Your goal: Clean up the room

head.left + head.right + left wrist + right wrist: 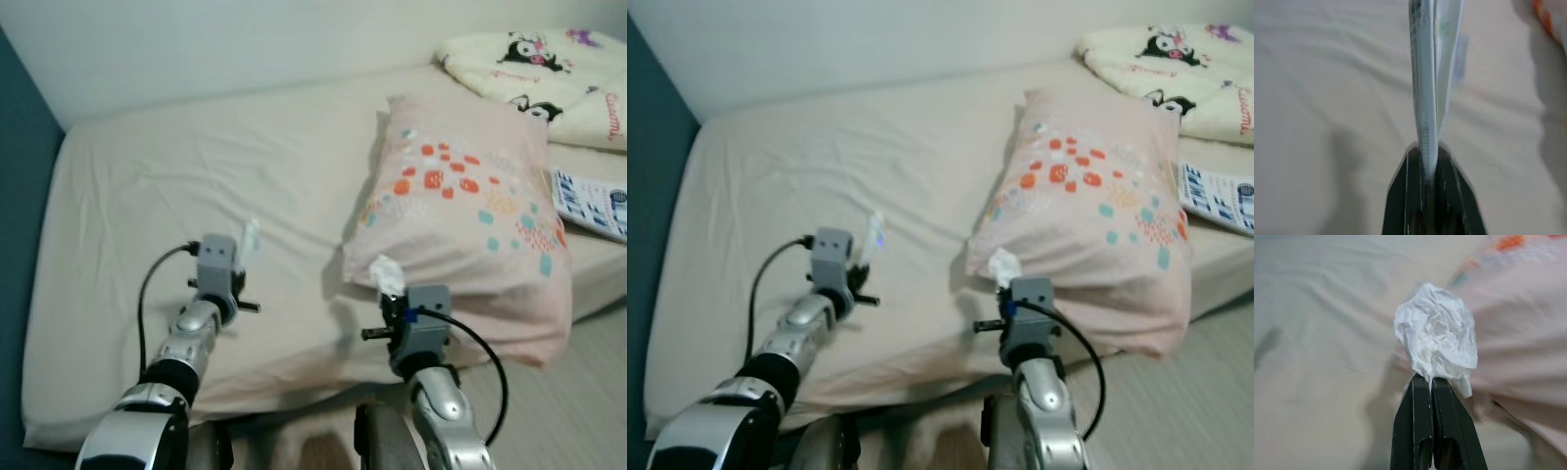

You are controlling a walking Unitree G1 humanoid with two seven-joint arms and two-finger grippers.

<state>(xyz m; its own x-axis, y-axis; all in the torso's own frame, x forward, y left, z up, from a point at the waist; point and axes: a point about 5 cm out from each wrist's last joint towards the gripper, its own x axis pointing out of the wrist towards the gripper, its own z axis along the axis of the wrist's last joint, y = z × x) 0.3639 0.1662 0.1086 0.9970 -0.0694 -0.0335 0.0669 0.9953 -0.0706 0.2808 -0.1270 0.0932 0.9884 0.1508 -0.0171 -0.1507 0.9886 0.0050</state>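
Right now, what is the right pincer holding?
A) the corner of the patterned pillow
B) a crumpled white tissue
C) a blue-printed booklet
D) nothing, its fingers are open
B: in the right wrist view the right pincer has its two black fingers shut on a crumpled white tissue, held above the bed beside the pillow.

Both silver arms are raised forward over the near edge of the bed (147, 196). The left gripper (1428, 161) has its black fingers pinched together on a thin folded wrapper (1432, 73), held edge-up above the bed. The right gripper (1431, 384), nearer the bed's pillow end, has its fingers pressed together on a crumpled white tissue (1436, 335).
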